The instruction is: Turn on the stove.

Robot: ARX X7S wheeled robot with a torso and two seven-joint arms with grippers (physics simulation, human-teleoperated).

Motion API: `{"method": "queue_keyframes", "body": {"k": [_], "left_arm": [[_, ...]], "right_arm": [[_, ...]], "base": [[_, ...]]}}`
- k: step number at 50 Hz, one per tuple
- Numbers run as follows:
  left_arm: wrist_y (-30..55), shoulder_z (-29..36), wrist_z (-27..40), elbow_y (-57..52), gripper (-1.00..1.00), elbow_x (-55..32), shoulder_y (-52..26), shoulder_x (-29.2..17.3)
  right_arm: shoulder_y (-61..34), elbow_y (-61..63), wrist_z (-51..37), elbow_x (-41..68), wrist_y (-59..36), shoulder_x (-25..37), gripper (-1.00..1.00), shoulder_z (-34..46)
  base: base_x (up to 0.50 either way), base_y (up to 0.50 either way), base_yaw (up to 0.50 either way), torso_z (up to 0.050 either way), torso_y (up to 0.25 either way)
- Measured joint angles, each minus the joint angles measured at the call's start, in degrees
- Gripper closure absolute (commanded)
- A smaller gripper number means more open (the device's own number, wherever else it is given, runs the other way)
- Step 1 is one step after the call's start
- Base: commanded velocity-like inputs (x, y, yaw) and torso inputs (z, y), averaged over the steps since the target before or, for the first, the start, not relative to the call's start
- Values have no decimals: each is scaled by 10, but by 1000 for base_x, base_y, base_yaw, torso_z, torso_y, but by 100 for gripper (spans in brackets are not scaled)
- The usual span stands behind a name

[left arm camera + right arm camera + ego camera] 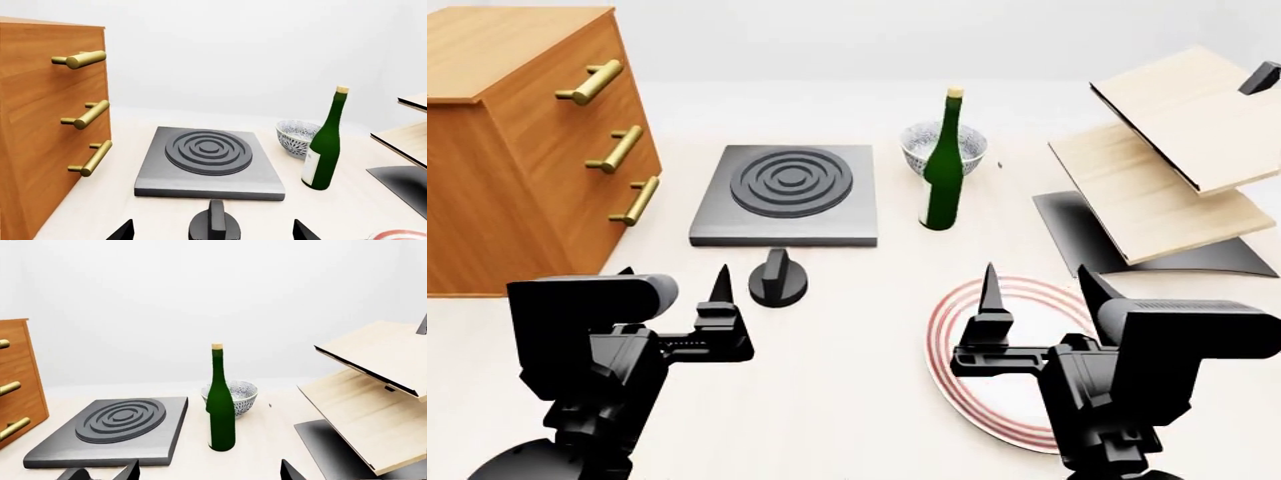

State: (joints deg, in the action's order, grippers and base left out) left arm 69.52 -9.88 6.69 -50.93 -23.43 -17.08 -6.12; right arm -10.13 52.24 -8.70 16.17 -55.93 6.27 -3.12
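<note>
Nearest in the head view are the two grippers. The left gripper (673, 287) hangs over bare table (854, 400), jaws spread apart and holding nothing. The right gripper (1038, 285) is likewise released, its fingers wide above a red-ringed plate (950, 345). The plate carries nothing that can be seen.

Just beyond the left gripper sits the knob (777, 280), small, black and round with a raised ridge across its top, standing on the table apart from the slab. In the left wrist view the knob (214, 224) lies between the two fingertips (122, 231) but ahead of them, untouched.

Just behind the knob is the stove (785, 195), a flat square dark-grey slab with rounded edges. Its burner (790, 180) is a set of raised concentric rings, the same dark grey as the slab, showing no glow. It lies flat on the table.

To the stove's right stands a green bottle (942, 180), upright, with a white label and a cork-coloured top, near the slab but not touching. Behind the bottle is a white bowl (924, 148) with a blue pattern; what is inside it cannot be told.

At the left a wooden drawer chest (507, 150) with three brass handles stands beside the stove. At far right, tilted pale wooden shelves (1174, 150) rise over a dark base.
</note>
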Motion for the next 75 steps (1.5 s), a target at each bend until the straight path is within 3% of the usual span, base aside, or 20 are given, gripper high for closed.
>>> {"method": "queue_keyframes", "body": {"k": [15, 25, 38, 53, 64, 75], "left_arm": [[-17, 8, 7, 7, -100, -3, 7, -8], [-104, 50, 11, 65, -100, 40, 20, -29], [-304, 97, 14, 314, -100, 122, -2, -48], [-522, 122, 17, 624, -100, 170, -50, -37], [-645, 138, 19, 801, -100, 186, -91, -16], [-714, 156, 17, 916, -100, 192, -127, 8]], "right_arm": [[4, -2, -10, 9, 3, 6, -100, 4], [14, -8, -16, 7, 21, 12, -100, 10], [23, -12, -20, 9, 38, 22, -100, 15], [28, -16, -26, 14, 47, 29, -100, 19], [33, -23, -29, 18, 56, 33, -100, 22], [39, -31, -31, 20, 65, 37, -100, 25]], "base": [[307, 0, 0, 0, 1], [0, 0, 0, 0, 0], [0, 0, 0, 0, 0], [0, 0, 0, 0, 0], [0, 0, 0, 0, 0], [0, 0, 0, 0, 0]]}}
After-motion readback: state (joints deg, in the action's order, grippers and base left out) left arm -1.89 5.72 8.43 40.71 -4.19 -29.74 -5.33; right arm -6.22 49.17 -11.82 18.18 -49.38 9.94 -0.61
